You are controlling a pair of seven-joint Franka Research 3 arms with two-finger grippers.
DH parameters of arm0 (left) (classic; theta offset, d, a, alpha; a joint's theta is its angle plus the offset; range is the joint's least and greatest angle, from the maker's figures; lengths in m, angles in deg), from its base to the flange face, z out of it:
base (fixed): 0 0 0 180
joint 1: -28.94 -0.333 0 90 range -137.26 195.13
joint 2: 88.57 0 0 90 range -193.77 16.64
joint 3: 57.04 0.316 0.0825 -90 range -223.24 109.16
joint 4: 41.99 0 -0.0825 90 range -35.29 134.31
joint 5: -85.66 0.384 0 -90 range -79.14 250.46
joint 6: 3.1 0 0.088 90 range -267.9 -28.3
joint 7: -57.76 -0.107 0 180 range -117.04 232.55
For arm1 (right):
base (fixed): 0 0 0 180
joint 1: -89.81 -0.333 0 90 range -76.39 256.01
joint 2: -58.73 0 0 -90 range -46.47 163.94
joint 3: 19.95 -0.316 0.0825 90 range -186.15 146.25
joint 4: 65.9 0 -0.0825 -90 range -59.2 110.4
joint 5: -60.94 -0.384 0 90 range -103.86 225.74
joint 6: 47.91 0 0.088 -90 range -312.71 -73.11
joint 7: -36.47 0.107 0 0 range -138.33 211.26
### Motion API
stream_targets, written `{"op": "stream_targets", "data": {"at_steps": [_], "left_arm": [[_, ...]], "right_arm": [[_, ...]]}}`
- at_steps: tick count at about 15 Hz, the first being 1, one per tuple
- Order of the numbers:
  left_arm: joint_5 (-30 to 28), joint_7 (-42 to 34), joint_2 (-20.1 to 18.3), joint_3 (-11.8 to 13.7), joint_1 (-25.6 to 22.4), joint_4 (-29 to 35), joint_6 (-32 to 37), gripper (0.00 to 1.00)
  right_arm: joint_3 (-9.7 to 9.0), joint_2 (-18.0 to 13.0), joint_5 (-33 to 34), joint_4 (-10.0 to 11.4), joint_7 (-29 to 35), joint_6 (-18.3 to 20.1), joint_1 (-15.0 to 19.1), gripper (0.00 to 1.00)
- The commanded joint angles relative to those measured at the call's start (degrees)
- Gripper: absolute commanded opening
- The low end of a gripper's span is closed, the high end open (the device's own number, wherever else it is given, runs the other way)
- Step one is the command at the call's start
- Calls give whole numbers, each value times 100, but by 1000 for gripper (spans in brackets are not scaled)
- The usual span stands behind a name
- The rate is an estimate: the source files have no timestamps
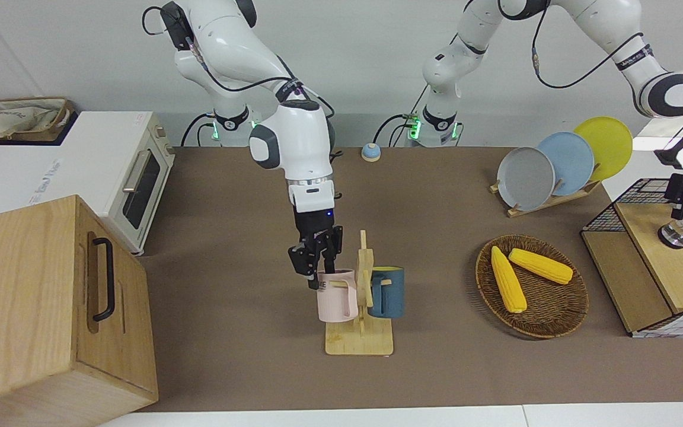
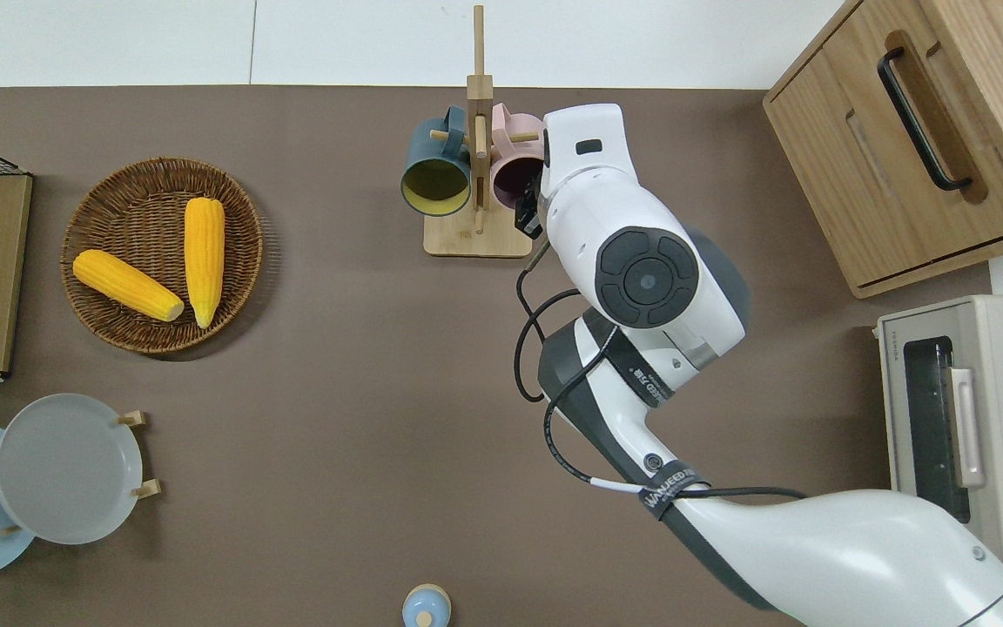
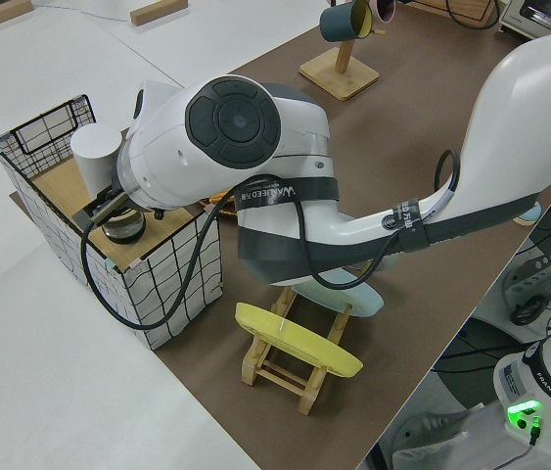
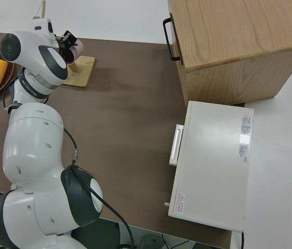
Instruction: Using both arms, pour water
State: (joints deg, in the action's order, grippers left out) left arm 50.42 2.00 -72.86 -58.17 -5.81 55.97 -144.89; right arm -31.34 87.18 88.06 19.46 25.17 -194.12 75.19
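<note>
My right gripper (image 1: 318, 267) is down at the rim of a pink mug (image 1: 337, 299), which hangs on a wooden mug rack (image 1: 360, 341) near the middle of the table. A dark blue mug (image 1: 388, 292) with a yellow inside hangs on the rack's opposite peg. At the left arm's end of the table, my left gripper (image 1: 680, 198) hangs over a wire-sided crate (image 1: 599, 220), just above a small round metal object (image 1: 673, 235) on the crate's wooden top. Water is out of view.
A wicker basket (image 1: 555, 326) holds two corn cobs. A rack of three plates (image 1: 525, 178) stands nearer to the robots. At the right arm's end are a wooden cabinet (image 1: 33, 308) and a white toaster oven (image 1: 134, 178). A small blue bell (image 1: 370, 152) sits by the arm bases.
</note>
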Motion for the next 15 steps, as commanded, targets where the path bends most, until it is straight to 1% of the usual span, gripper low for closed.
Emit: {"op": "stream_targets", "data": {"at_steps": [1,6,7,11,12,13,14,15], "left_arm": [[-141,-163,82,-37,21,-49,-138,1000],[-176,-172,178,-45,21,-137,-165,998],[-176,-172,178,-37,21,-137,-165,998],[-220,-163,205,-45,21,-146,-173,989],[-220,-146,205,-45,21,-163,-173,952],[-229,-119,205,-45,21,-172,-173,885],[-229,-84,205,-45,21,-172,-173,746],[-255,-58,205,-45,21,-172,-165,566]], "right_arm": [[23,117,48,-160,-40,-48,-15,437],[49,117,39,-151,-40,-48,-15,368],[49,117,39,-151,-40,-48,-15,341],[58,135,39,-151,-40,-48,-15,337],[49,135,39,-151,-40,-56,-15,337],[58,135,39,-151,-40,-48,-15,335],[58,144,39,-151,-31,-56,-23,332],[58,153,39,-151,-31,-56,-24,326]]}}
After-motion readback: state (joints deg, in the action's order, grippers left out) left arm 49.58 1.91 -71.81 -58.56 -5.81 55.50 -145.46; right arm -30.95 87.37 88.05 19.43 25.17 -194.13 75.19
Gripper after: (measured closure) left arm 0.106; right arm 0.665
